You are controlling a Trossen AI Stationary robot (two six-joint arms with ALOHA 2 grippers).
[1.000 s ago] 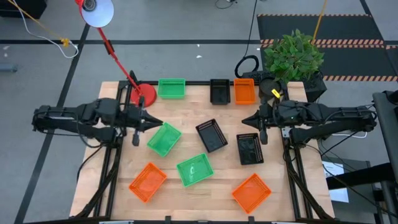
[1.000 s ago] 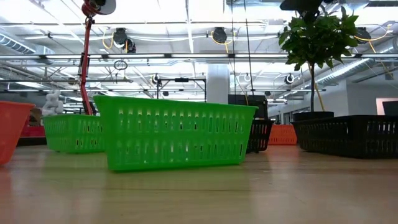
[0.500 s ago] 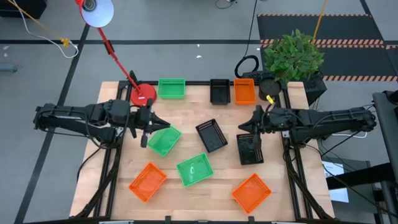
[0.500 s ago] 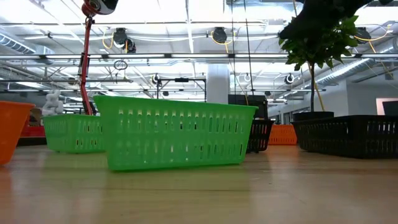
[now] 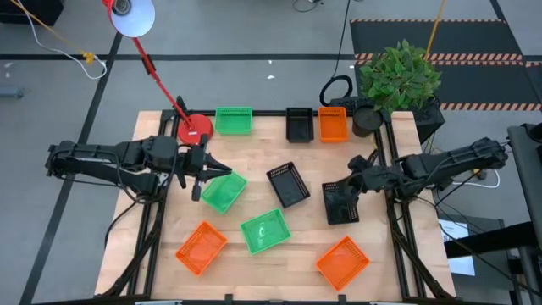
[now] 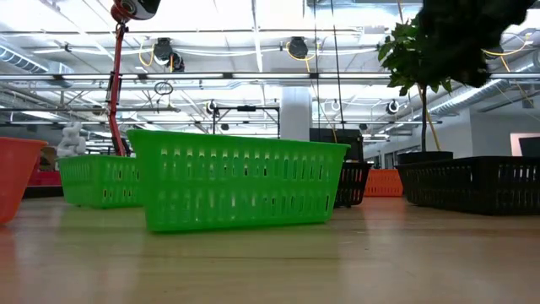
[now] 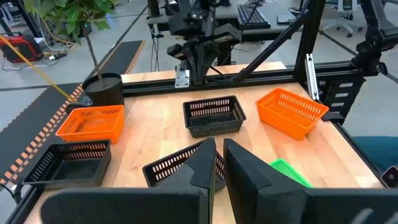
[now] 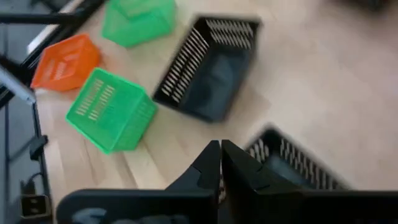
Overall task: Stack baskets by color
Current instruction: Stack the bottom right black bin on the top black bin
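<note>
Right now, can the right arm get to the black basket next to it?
Probably yes. The right gripper hangs right over the near black basket, fingers shut, and nothing sits between them. It would have to open first. The left gripper is idle, up near a green basket.

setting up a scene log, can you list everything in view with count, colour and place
green baskets: three, green; one at the far edge, one by the left gripper, one mid-table near the front
black baskets: three, black; one at the far edge, one at centre, one under the right gripper
orange baskets: three, orange; one at the far edge, two at the front corners
lamp: one, red base, white shade; far left corner
plant: one, green, dark pot; off the far right corner
table: one, light wood
left gripper: shut, beside a green basket
right gripper: shut, over a black basket
</note>
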